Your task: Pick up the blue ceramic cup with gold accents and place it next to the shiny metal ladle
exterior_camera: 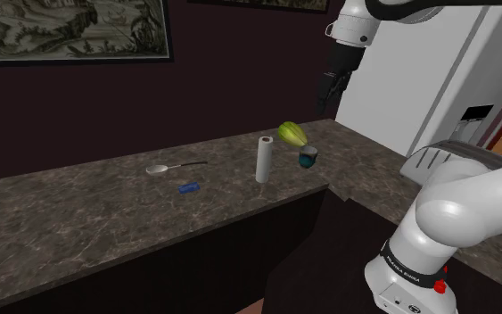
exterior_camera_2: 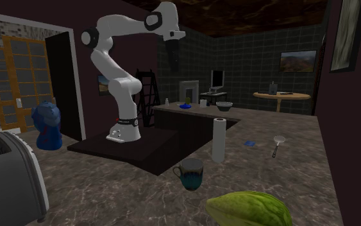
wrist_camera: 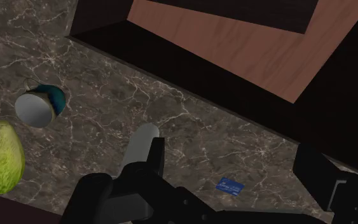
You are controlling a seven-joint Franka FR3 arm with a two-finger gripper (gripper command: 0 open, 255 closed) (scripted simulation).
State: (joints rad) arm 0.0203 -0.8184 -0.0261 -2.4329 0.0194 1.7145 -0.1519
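Note:
The cup (exterior_camera: pixel 308 159) is dark blue-green with a pale inside and stands upright on the dark marble counter (exterior_camera: pixel 79 214), close to its corner. In the second exterior view the cup (exterior_camera_2: pixel 190 174) shows a handle on its left. The ladle (exterior_camera: pixel 162 168) lies flat further along the counter, to the shoulder view's left, beyond a white upright roll (exterior_camera: pixel 264 160). My gripper (exterior_camera: pixel 327 103) hangs high above the cup, open and holding nothing. Seen from the wrist, the cup (wrist_camera: pixel 41 107) is far below and off to the side of my fingers (wrist_camera: pixel 152 156), which stand apart.
A green ribbed fruit (exterior_camera: pixel 293 134) lies right behind the cup. A small blue object (exterior_camera: pixel 188 187) rests on the counter between the roll and the ladle (exterior_camera_2: pixel 278 142). A toaster (exterior_camera_2: pixel 6 180) stands at the second exterior view's left. The counter edge drops to dark cabinets.

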